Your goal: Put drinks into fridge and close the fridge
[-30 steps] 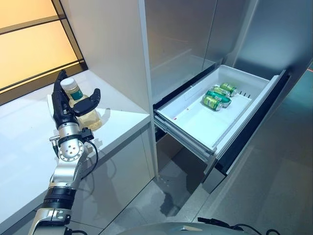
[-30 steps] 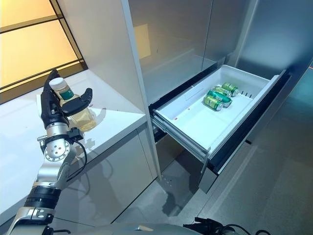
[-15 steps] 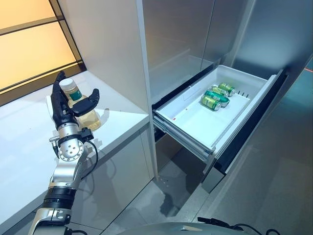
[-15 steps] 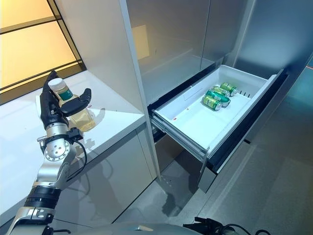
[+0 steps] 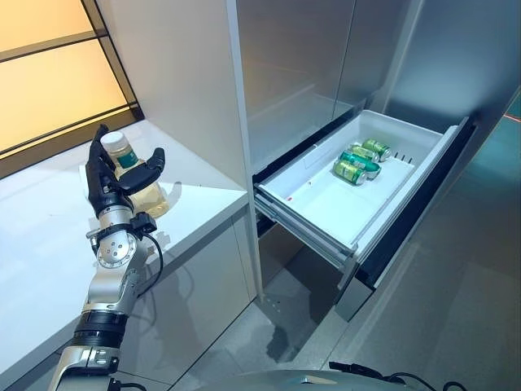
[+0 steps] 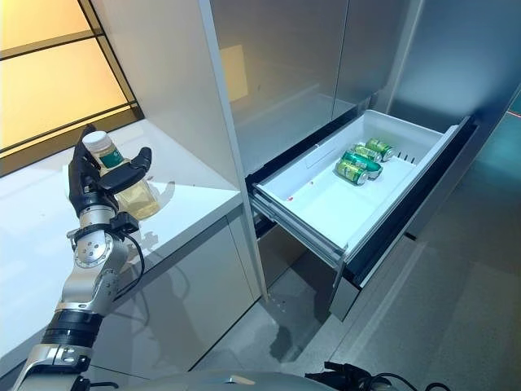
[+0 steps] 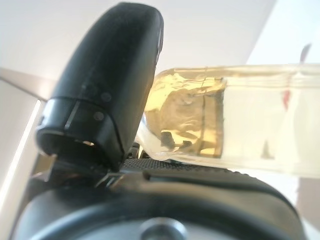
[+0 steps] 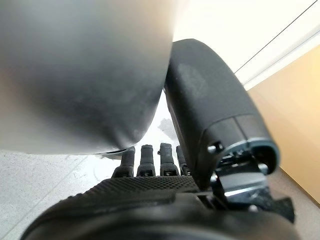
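My left hand (image 5: 102, 181) is open around a clear bottle (image 5: 148, 194) of yellowish drink with a white cap, upright at the white counter (image 5: 45, 244). In the left wrist view the bottle (image 7: 240, 120) lies across the palm with the thumb (image 7: 107, 75) against it. I cannot tell whether its base touches the counter. To the right, the white fridge drawer (image 5: 321, 204) stands pulled out, with three green cans (image 5: 358, 161) lying at its far end. My right hand (image 8: 140, 200) shows only in its own wrist view, fingers relaxed and holding nothing.
A tall grey cabinet panel (image 5: 183, 73) stands between the counter and the fridge. The drawer's dark front (image 5: 415, 220) juts out over the grey floor (image 5: 456, 326). An orange window (image 5: 49, 73) runs behind the counter.
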### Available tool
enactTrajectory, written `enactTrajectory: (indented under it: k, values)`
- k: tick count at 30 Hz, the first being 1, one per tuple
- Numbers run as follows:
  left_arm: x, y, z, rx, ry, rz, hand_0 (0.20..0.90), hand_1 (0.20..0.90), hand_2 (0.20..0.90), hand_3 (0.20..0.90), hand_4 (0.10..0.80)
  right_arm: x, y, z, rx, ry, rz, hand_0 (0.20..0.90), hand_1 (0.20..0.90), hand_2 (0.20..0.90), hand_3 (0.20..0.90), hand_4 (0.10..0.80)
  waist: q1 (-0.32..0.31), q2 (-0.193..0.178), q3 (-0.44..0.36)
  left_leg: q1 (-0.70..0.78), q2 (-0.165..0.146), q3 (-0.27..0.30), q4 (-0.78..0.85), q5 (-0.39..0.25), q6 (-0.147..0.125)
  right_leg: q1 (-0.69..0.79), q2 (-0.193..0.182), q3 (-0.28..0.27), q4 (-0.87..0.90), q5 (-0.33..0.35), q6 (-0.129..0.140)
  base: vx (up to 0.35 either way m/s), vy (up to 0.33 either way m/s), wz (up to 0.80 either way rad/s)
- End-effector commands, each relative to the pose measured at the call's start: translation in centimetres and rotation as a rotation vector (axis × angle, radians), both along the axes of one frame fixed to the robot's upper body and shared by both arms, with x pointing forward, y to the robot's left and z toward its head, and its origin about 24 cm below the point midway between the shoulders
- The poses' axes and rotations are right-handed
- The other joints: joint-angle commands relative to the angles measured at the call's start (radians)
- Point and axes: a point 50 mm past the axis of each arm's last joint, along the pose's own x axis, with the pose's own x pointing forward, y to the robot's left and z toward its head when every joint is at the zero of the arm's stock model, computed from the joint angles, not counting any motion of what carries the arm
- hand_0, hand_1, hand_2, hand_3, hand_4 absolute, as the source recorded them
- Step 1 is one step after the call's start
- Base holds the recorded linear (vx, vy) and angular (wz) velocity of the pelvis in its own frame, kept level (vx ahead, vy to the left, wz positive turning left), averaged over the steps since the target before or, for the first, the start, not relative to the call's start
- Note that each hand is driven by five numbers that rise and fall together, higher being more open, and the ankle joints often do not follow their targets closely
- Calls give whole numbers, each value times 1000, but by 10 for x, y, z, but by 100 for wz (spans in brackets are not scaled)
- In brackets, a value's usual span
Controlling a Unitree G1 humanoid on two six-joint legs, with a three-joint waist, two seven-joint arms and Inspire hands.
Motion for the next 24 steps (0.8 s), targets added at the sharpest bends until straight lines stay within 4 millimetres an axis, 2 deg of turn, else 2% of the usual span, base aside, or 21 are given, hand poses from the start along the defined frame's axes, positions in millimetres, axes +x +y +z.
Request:
enactTrajectory:
  k: [1, 10, 24]
  values:
    - [16, -12, 23, -23, -114, -52, 900, 900, 900, 900, 800, -13, 4, -3, 25, 54, 16, 900, 900, 900, 900, 800, -21, 13, -6, -9, 13, 46, 6, -95, -18, -26, -1, -17, 8, -31, 70, 0, 0, 0]
    - [16, -9, 23, 7, -99, -36, 900, 900, 900, 900, 800, -13, 4, -3, 24, 57, 17, 900, 900, 900, 900, 800, -21, 14, -8, -9, 13, 47, 6, -96, -18, -25, -1, -16, 7, -32, 71, 0, 0, 0]
    - [17, 0, 35, 224, -68, 35, 900, 900, 900, 900, 800, -14, 4, -3, 25, 56, 22, 900, 900, 900, 900, 800, -22, 16, -6, -9, 13, 51, 6, -96, -19, -25, 0, -13, 6, -31, 71, 0, 0, 0]
